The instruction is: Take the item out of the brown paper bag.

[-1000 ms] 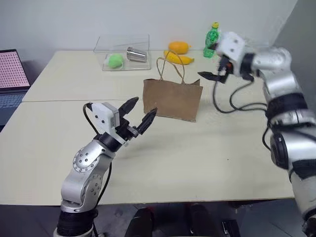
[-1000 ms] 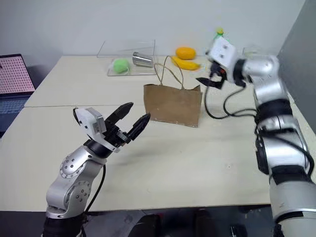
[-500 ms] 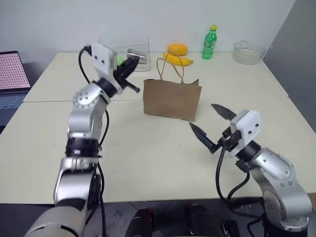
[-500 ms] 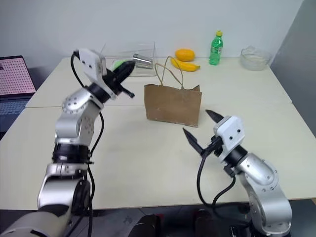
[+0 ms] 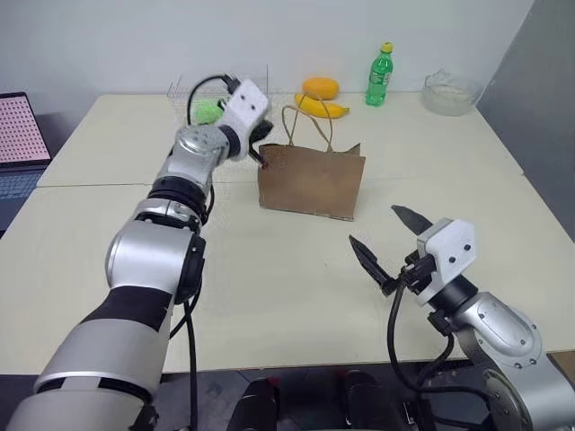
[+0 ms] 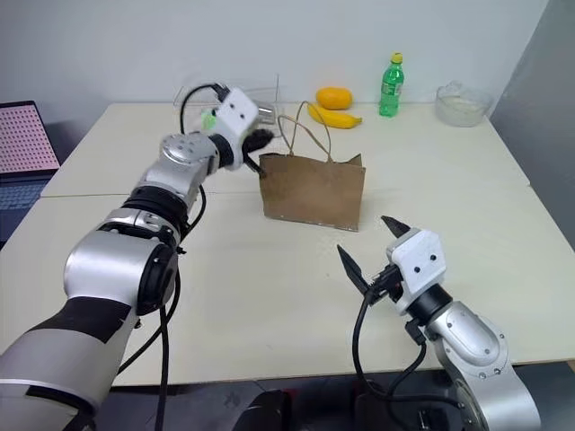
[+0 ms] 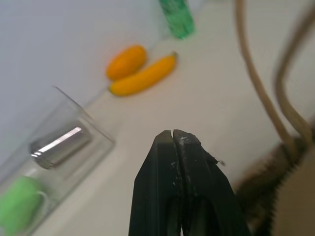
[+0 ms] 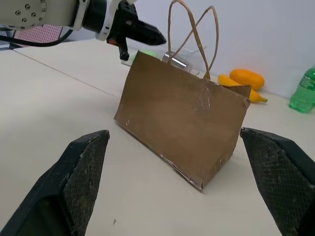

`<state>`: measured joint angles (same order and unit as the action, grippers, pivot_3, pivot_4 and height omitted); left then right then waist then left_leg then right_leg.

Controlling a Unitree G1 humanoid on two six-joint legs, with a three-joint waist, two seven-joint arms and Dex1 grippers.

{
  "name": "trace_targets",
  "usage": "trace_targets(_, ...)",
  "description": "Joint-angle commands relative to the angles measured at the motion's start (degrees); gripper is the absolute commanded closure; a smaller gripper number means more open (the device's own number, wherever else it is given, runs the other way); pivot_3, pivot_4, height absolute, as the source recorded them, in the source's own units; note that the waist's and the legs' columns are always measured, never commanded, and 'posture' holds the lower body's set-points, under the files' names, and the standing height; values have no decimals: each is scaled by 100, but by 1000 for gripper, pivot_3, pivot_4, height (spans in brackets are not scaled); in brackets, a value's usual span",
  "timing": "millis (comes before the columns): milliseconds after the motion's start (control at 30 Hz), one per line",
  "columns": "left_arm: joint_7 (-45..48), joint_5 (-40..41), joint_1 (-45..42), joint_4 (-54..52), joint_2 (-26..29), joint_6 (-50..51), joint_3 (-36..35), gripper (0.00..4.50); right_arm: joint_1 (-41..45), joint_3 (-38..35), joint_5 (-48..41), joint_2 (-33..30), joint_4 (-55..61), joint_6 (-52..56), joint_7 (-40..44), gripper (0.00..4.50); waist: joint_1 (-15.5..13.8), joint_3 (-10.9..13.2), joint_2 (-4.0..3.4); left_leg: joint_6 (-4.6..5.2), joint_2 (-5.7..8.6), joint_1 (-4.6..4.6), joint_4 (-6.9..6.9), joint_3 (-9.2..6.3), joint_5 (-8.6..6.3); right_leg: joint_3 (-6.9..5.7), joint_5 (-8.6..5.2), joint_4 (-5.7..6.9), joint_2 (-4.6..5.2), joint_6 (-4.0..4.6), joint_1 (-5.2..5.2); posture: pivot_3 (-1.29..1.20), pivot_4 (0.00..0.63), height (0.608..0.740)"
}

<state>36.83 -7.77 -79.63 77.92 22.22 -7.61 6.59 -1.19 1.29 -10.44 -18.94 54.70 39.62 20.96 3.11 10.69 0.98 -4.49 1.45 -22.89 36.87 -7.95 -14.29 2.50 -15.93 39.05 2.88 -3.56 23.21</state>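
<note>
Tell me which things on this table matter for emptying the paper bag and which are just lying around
For the job: brown paper bag; left gripper, shut above its top edge; right gripper, open.

Lying about: green bottle, banana, orange fruit, clear box, glass bowl, laptop.

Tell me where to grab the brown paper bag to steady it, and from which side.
Grip the top rim of the brown paper bag at its left corner, coming from above. It stands upright with a thin, creased paper edge that a two-finger pinch suits, and the shut left gripper is already beside that corner. The loop handles look too floppy to hold it steady.
</note>
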Motion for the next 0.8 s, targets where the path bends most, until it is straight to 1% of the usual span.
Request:
trace_targets(33,358,-117,-245,-14,51,278,-68,4482,-36,-61,-153,-59,479,-85,-30,0,18,0,0,0,0,1,0,0,0,0,0,1,0,0,0,0,150,740)
trace_targets(133,871,8,-239,-12,44,561,-258,4482,-117,-125,-268,-132,524,-101,13,0,22,0,0,0,-2,2,0,0,0,0,0,3,-1,0,0,0,150,740)
trace_targets(233,1777,212,-193,-69,76,614,-482,4482,-195,-187,-406,-249,529,-137,33,0,21,0,0,0,-1,1,1,0,0,0,0,2,-1,0,-1,0,150,740)
trace_targets(333,2803,217,-88,-116,248,748,-490,4482,-258,-264,-549,-410,529,-125,83,0,23,0,0,0,-1,1,2,0,0,0,0,3,-1,0,-1,0,150,740)
trace_targets(533,4269,-20,81,-252,698,806,-234,4482,-217,-339,-858,-588,524,-50,98,0,40,0,0,0,-4,3,1,1,0,0,0,5,-3,0,-1,0,150,740)
trace_targets(667,5158,-101,276,-481,995,660,-20,4482,-223,-318,-984,-688,456,-81,125,0,41,0,0,0,-4,3,2,0,0,0,0,6,-3,0,-2,0,150,740)
trace_targets(733,5449,4,419,-657,1084,662,85,4482,-224,-290,-1016,-723,412,-116,133,0,39,0,0,1,-5,2,2,0,0,1,0,6,-3,1,-2,0,150,740)
trace_targets(800,5553,262,628,-903,1142,736,235,4482,-208,-257,-1027,-744,349,-156,156,0,38,0,0,1,-5,2,3,-2,0,0,0,7,-3,1,-2,0,150,740)
